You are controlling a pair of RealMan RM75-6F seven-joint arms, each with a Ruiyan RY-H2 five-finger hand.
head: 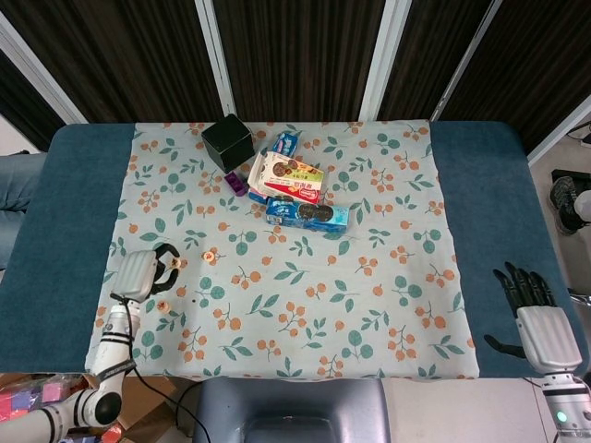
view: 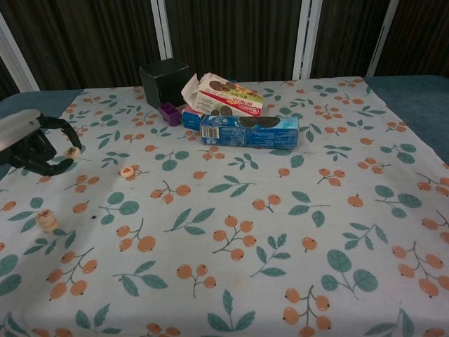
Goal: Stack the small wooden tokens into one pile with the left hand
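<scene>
My left hand (head: 140,273) hangs over the left edge of the floral cloth, raised off it, and pinches a small wooden token (head: 174,263) between its fingertips. From the chest camera that hand (view: 31,144) is at the far left with the token (view: 71,151) at its tips. A short pile of tokens (head: 163,305) (view: 47,220) stands on the cloth just in front of the hand. One more token (head: 211,256) (view: 126,170) lies alone to the right of it. My right hand (head: 534,318) hovers open, fingers spread, at the table's right front edge.
At the back middle stand a black box (head: 227,141), a small purple piece (head: 235,183), a white and red cookie box (head: 291,177) and a blue cookie pack (head: 307,214). The floral cloth (head: 369,305) covers the blue table (head: 480,185).
</scene>
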